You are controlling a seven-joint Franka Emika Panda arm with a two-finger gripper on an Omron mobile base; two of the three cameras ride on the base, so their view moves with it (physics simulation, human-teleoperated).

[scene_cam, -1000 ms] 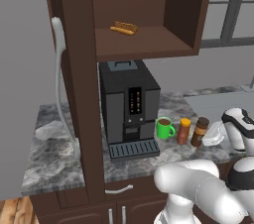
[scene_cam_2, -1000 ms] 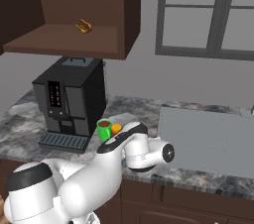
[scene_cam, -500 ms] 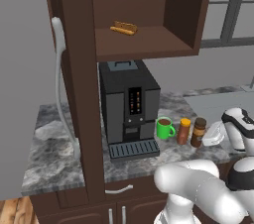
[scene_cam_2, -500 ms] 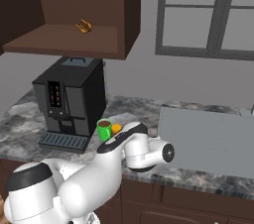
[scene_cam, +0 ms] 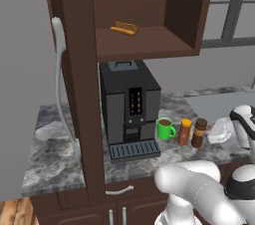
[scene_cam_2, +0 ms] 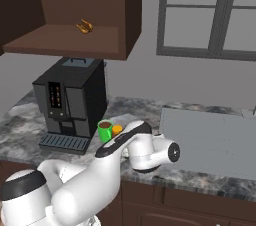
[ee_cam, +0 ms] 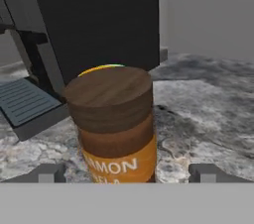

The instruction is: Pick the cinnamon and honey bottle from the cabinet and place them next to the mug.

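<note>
The cinnamon (ee_cam: 111, 124), a dark brown jar with a wooden lid and an orange label, stands upright on the counter, close up in the hand view. My gripper (ee_cam: 128, 173) is open, one fingertip on each side of the jar and clear of it. In the left base view the green mug (scene_cam: 166, 128), the honey bottle (scene_cam: 185, 131) and the cinnamon (scene_cam: 199, 133) stand in a row, left to right, close together. The right base view shows the mug (scene_cam_2: 105, 131) and the honey bottle's cap (scene_cam_2: 116, 130) beside my arm. The dark cabinet (scene_cam: 79, 69) rises at the left, its shelf open.
A black coffee machine (scene_cam: 129, 104) stands just left of the mug, with its drip tray (ee_cam: 25, 101) at the left of the hand view. A small flat tan piece (scene_cam: 124, 28) lies on the cabinet shelf. A grey sink area (scene_cam_2: 210, 140) lies to the right on the marbled counter.
My gripper has gone from shut to open around the cinnamon. The mug, honey bottle and jar stand where they were, and the base views have not shifted.
</note>
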